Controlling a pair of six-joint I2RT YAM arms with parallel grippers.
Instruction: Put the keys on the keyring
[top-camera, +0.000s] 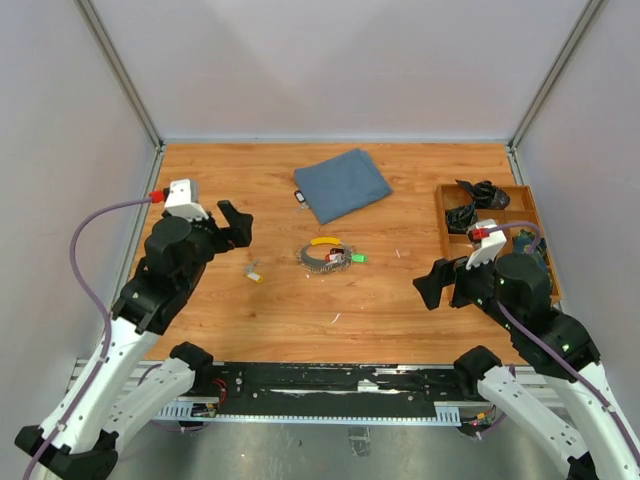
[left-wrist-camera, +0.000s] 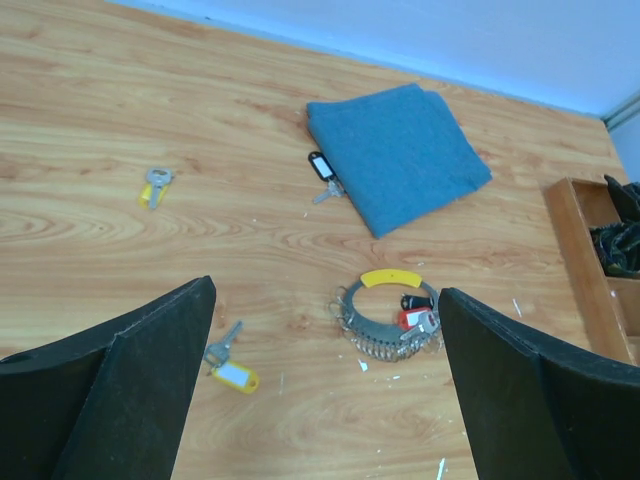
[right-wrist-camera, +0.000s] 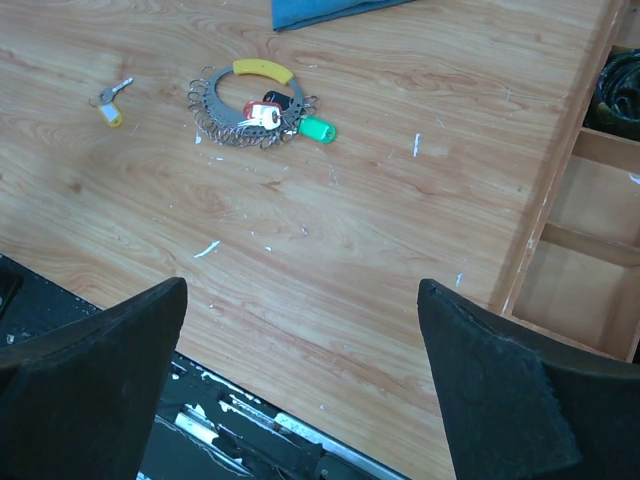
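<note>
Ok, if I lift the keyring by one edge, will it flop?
The keyring looks like a thin metal loop, so probably stiff. The small rings along it would likely dangle. Lying flat on the table, it may slide when nudged.

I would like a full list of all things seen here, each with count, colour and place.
table: one, brown wood, under everything
cloth: one, blue-grey, folded, far centre
keyring: one, grey with a yellow part, centre
ring keys: three tags, red, black, green, at the keyring's right side
loose keys: three; yellow tag left of keyring; yellow head far left; black tag by cloth's left edge
tray: one, wood, right edge, dark items inside
left tool: one, black, open, empty
right tool: one, black, open, empty
</note>
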